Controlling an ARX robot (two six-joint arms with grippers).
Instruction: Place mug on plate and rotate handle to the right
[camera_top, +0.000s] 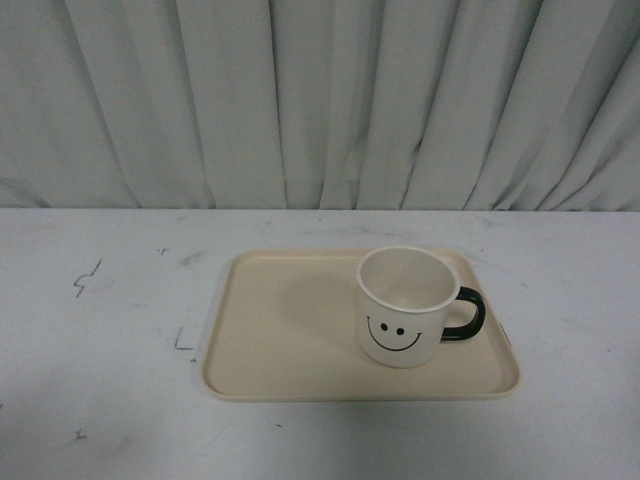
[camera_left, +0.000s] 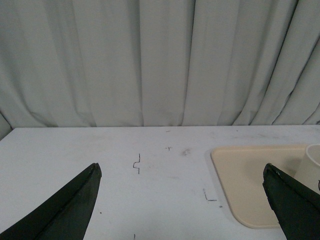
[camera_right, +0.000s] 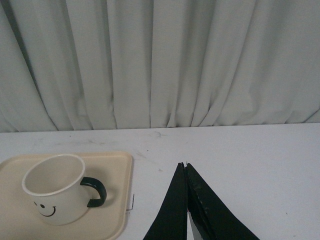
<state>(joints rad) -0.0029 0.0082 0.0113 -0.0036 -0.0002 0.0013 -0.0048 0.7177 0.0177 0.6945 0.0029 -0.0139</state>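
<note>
There: one mug (camera_top: 402, 306), one plate (camera_top: 280, 340).

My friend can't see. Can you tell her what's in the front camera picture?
A cream-white mug with a black smiley face stands upright on a flat beige rectangular tray, its glossy black loop handle pointing right. The tray sits on a scuffed white table before a pale curtain.

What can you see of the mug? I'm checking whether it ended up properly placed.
The mug is a cream-white cylinder with a glossy, enamel-like look, a black smiley face on the side toward the front camera and a black loop handle pointing to the robot's right. It stands upright and looks empty, resting on the right part of the beige plate, inside its rim. Nothing else touches it; neither gripper is near it.
</note>
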